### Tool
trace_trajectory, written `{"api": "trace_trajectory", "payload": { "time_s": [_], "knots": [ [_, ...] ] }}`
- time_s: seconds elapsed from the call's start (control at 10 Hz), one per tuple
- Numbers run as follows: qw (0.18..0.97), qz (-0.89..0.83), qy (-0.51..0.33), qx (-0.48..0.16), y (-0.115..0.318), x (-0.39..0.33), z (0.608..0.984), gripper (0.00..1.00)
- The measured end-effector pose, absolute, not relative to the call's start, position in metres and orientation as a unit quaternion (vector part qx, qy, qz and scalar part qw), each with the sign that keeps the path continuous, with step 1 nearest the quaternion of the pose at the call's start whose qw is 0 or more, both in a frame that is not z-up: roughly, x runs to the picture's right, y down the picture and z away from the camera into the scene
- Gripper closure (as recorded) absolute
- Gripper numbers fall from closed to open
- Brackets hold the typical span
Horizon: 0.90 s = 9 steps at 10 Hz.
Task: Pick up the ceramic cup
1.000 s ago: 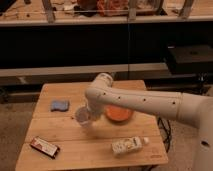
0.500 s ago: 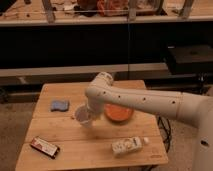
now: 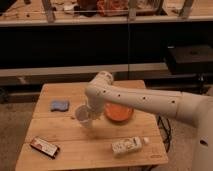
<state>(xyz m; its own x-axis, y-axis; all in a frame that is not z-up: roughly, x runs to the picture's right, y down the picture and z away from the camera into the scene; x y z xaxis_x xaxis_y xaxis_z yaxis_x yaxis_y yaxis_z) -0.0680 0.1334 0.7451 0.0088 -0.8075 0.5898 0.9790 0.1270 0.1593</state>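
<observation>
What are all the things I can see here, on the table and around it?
small pale round ceramic cup: one, whitish, table's middle-left, at the claw
wide orange bowl: one, orange, just right of the cup
blue sponge: one, blue, table's left side
dark flat snack packet: one, dark, front-left corner
white bottle: one, white, lying near the front edge
light wooden table: one, tan, centre
white robot arm: one, white, reaching in from the right
claw: one, pale, at the cup

Wooden table, dark shelving behind, grey floor, dim warm light; claw above table middle.
</observation>
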Motion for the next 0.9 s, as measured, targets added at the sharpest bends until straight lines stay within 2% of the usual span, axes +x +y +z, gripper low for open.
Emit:
{"api": "trace_trajectory", "payload": {
  "time_s": [0.9],
  "knots": [
    [0.692,-0.645,-0.287,-0.149,0.1270,-0.0689,0.7457,1.00]
  ]
}}
